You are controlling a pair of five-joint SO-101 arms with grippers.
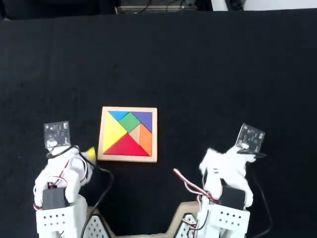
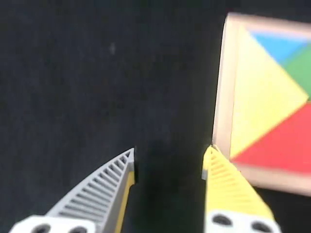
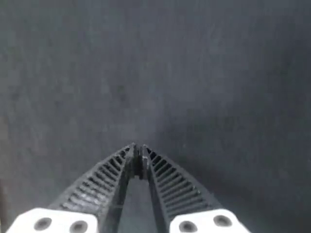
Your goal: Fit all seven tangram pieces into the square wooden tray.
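The square wooden tray point(image 1: 129, 159) lies in the middle of the black table, holding the coloured tangram pieces: blue point(image 1: 118, 115), green point(image 1: 130, 121), yellow point(image 1: 112, 134), red point(image 1: 127, 147), orange point(image 1: 145, 140) and purple point(image 1: 144, 118). My left gripper point(image 2: 167, 162) is open over bare cloth just beside the tray point(image 2: 221, 97), with nothing between its fingers; in the high view its yellow fingertip point(image 1: 90, 153) shows left of the tray. My right gripper point(image 3: 139, 154) is shut on nothing, over bare cloth right of the tray.
Both arm bases stand at the table's near edge, the left arm point(image 1: 59, 183) and the right arm point(image 1: 225, 178), with loose cables point(image 1: 190, 186) between them. Black cloth stretches behind and beside the tray.
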